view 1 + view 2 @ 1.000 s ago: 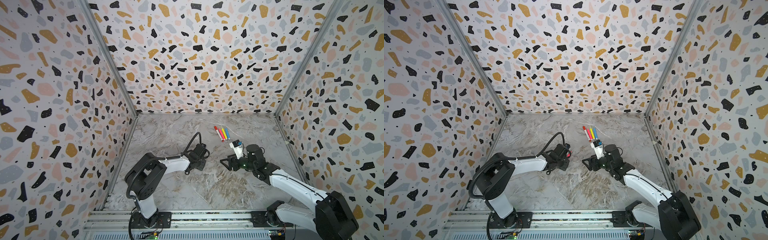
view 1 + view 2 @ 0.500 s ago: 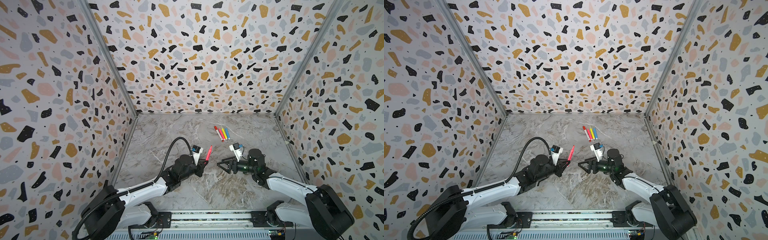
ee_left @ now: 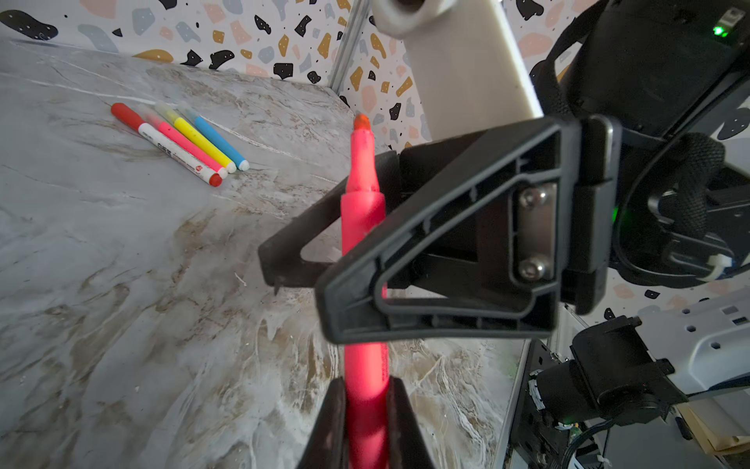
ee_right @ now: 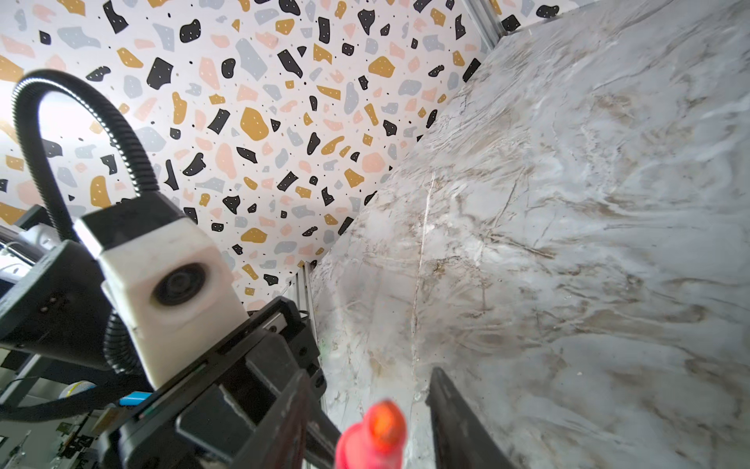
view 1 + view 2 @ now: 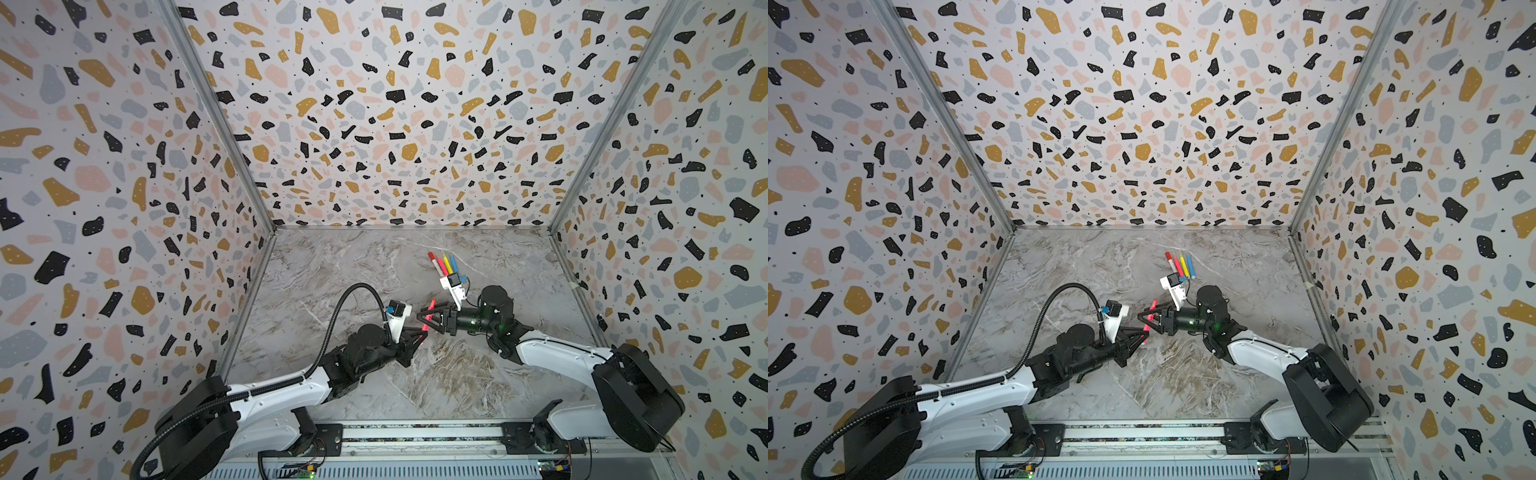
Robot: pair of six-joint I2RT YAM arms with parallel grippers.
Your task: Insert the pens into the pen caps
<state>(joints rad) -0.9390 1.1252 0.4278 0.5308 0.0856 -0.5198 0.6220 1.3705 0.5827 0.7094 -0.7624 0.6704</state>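
- Pink pen (image 3: 362, 219) stands tip-up, clamped in left gripper (image 3: 367, 426); its lower end pokes out below the fingers.
- Right gripper (image 3: 298, 276) straddles its barrel, jaws narrow, with small gaps beside it.
- Other pens (image 5: 441, 262) lie beyond it, their near ends covered in both top views.

Terrazzo-patterned walls (image 5: 374, 104), grey marbled floor (image 5: 332, 270), metal corner posts (image 5: 218, 112)

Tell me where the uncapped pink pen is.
In both top views the pink pen hangs above the table's middle, its base clamped by the left gripper, the right gripper open around its upper half; four other pens lie behind.
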